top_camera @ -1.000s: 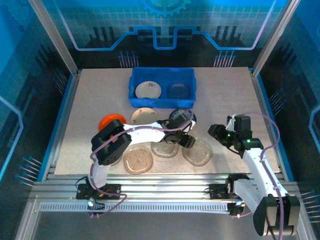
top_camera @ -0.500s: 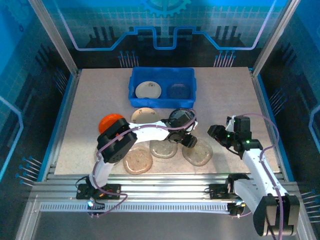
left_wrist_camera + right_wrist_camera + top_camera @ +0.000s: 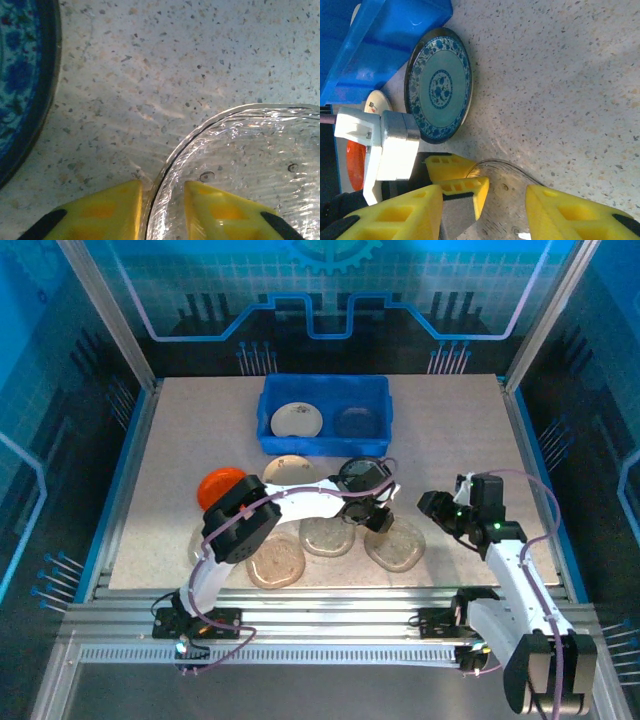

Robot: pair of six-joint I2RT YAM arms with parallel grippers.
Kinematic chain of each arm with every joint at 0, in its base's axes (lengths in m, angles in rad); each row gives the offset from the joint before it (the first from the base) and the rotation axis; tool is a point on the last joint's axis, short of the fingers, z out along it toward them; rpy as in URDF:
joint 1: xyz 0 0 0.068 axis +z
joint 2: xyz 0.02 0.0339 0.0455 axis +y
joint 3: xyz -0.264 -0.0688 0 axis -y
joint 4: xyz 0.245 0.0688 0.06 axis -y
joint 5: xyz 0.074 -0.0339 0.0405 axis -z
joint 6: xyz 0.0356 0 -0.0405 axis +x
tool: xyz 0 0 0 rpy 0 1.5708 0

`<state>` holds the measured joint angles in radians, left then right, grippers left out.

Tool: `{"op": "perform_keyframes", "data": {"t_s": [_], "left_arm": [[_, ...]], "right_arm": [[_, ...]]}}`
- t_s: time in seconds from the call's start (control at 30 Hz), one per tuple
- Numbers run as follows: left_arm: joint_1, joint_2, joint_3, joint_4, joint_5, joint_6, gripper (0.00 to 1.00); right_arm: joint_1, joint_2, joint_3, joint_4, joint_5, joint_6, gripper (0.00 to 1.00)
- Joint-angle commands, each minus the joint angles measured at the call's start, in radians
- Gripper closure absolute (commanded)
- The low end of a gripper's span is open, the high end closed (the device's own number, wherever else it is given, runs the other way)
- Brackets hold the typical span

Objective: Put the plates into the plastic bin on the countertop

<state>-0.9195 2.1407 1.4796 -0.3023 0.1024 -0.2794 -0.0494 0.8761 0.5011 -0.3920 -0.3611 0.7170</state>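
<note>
From above, the left arm [image 3: 300, 503] bends over a clear plate [image 3: 400, 550] near the bench's [image 3: 450, 440] front edge. Left wrist: the left jaws straddle its rim; whether they pinch it I cannot tell. Right wrist: the right jaws stand spread, empty.

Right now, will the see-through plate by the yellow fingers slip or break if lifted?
Probably slippery: the glass plate looks glossy. Likely stiff but breakable, being clear glass. The left hand straddles only its rim, so it may tilt.

the bin [image 3: 325, 444] sat at the back of the countertop [image 3: 450, 420] with two plates [image 3: 296, 419] side by side in it; other plates [image 3: 395, 545] lay before it
</note>
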Motion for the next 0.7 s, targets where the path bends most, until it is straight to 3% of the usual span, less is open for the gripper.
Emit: {"op": "perform_keyframes", "data": {"t_s": [0.0,0.17,0.47,0.67], "left_arm": [[-0.004,0.008,0.011,-0.011,0.027,0.005,0.8],[-0.002,-0.045,-0.028,0.041,0.041,-0.028,1.0],[0.04,-0.183,-0.037,0.03,0.041,-0.07,1.0],[0.087,-0.26,-0.04,-0.01,0.081,-0.107,1.0]], "right_arm": [[-0.031,-0.003,0.028,-0.018,-0.027,-0.028,0.52],[-0.061,-0.004,0.082,-0.053,-0.041,-0.054,0.52],[-0.082,-0.068,0.208,-0.215,0.091,-0.15,0.5],[-0.083,-0.106,0.25,-0.253,0.08,-0.162,0.45]]}}
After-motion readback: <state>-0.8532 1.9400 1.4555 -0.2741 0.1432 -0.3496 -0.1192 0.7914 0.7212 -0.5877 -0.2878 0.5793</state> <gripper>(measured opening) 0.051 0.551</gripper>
